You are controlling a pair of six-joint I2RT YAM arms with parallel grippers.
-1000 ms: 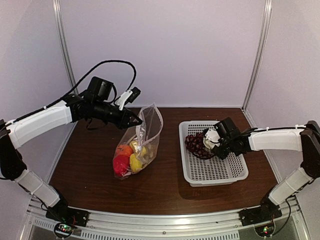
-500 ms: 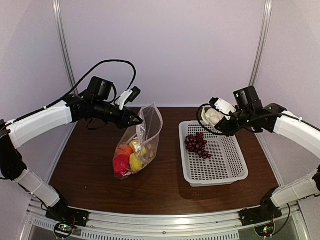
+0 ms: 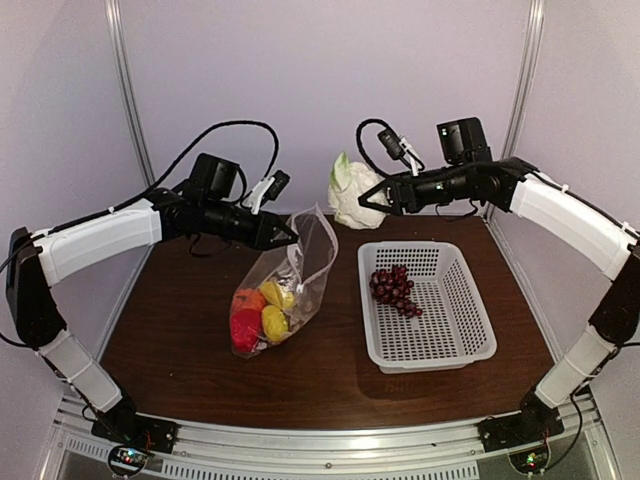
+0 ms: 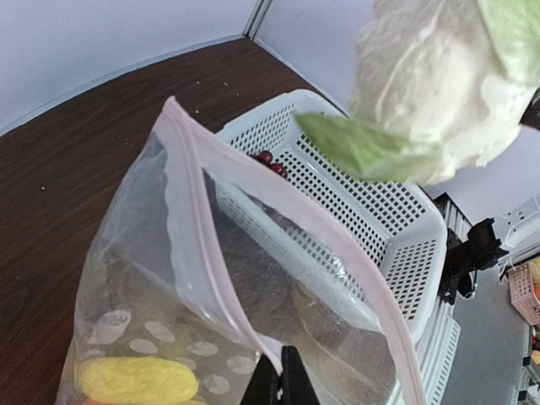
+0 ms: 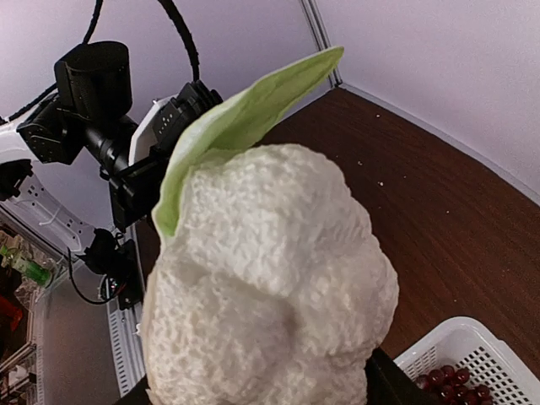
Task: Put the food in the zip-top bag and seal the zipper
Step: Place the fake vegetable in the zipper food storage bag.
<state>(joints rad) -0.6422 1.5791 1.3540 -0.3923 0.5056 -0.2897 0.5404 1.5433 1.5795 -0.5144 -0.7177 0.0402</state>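
Left gripper pinched on bag rim, right gripper clamping cauliflower aloft nearby, grapes in basket.

Bag left of basket; grapes in basket; cauliflower above, between.

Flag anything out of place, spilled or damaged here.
Nothing stands out. The left pincer holds the zip-top bag up by its mouth, the right pincer holds the cauliflower in the air, and the grapes lie in the basket; nothing spilled.
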